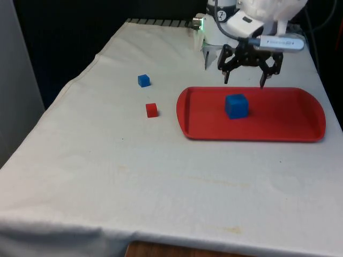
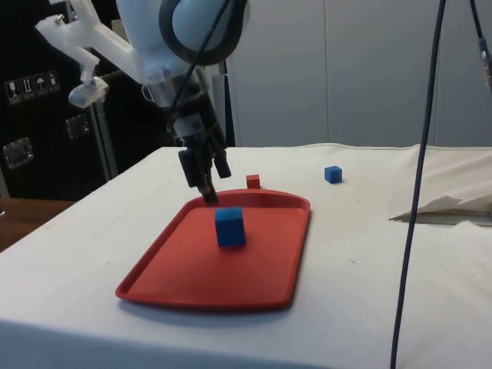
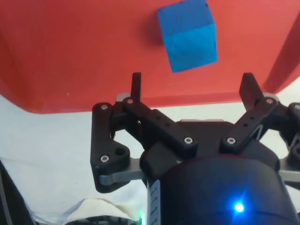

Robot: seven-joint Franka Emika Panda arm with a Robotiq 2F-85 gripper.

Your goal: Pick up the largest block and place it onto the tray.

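White cloth covers the table where the black gripper (image 1: 244,81) hangs above the far rim of the red tray (image 1: 289,128), fingers spread apart and holding nothing. Just in front of it the large blue block (image 1: 236,105) sits flat inside the tray, so the placing looks done; a small red block (image 1: 151,110) and small blue block (image 1: 143,80) lie well apart on the cloth.

I see a smooth, slightly glossy red plastic tray (image 1: 300,115) on matt white cloth (image 1: 134,176), faintly stained and creased. The large blue block (image 1: 236,105) looks matt. The gripper (image 1: 245,80) is matt black.
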